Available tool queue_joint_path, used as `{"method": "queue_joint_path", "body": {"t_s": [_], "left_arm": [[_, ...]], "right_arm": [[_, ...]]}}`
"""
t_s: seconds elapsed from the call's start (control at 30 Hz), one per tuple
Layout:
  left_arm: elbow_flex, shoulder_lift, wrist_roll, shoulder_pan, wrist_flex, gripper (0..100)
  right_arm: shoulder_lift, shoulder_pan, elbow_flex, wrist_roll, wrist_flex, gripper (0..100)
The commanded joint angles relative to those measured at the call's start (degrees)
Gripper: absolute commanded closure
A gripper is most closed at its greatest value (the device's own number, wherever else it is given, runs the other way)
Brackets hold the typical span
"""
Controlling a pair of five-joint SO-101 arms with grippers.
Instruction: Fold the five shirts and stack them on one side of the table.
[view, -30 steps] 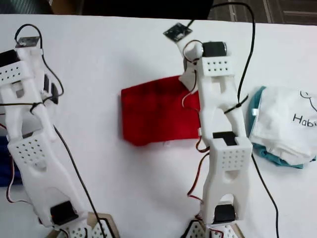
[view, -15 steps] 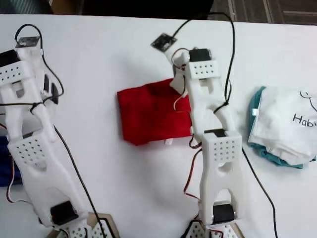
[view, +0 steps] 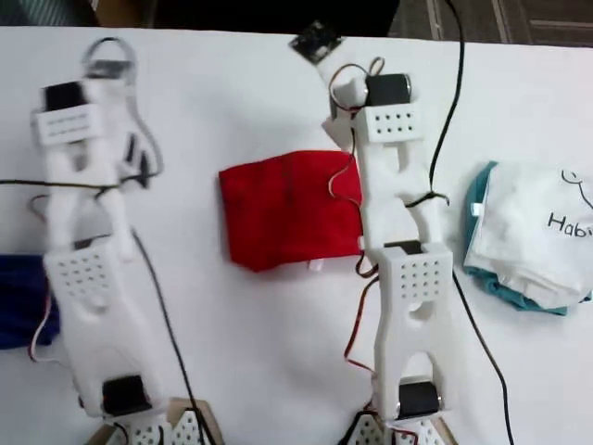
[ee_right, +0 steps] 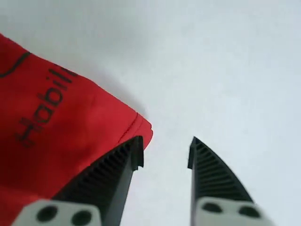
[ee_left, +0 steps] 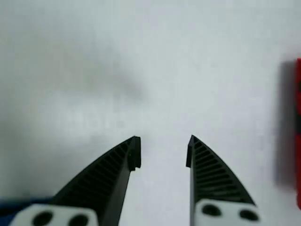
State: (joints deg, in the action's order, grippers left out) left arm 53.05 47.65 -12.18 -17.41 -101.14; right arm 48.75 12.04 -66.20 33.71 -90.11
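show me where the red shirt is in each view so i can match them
High view: the red shirt lies folded mid-table, one edge under the right arm.
Left wrist view: a thin sliver of red shirt at the picture's edge, apart from the open left hand.
Right wrist view: red shirt close up, its corner by one fingertip of the open right hand.
Shared landmark: the white table around it.
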Motion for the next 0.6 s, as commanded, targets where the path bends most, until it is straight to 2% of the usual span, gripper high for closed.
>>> {"method": "queue_joint_path", "body": {"t_s": [0.0, 0.07, 0.23, 0.37, 0.57], "left_arm": [[1.3, -1.4, 2.0, 7.5, -1.1, 81], [1.2, -1.4, 2.8, 11.4, -1.2, 81], [-1.1, -1.5, 6.9, 17.4, -1.2, 82], [-5.7, -1.5, 10.5, 19.7, -1.2, 98], [-11.1, -8.2, 11.1, 22.2, -1.2, 97]], "right_arm": [[0.0, -0.5, -1.7, -6.8, -0.4, 93.6], [2.2, -0.6, -1.3, -9.0, -0.3, 98.4], [7.6, -0.7, -1.5, -9.8, -0.4, 97.8], [9.2, -1.1, -1.5, -9.8, -0.4, 97.8], [9.5, -2.4, -1.3, -9.8, -0.5, 97.8]]}}
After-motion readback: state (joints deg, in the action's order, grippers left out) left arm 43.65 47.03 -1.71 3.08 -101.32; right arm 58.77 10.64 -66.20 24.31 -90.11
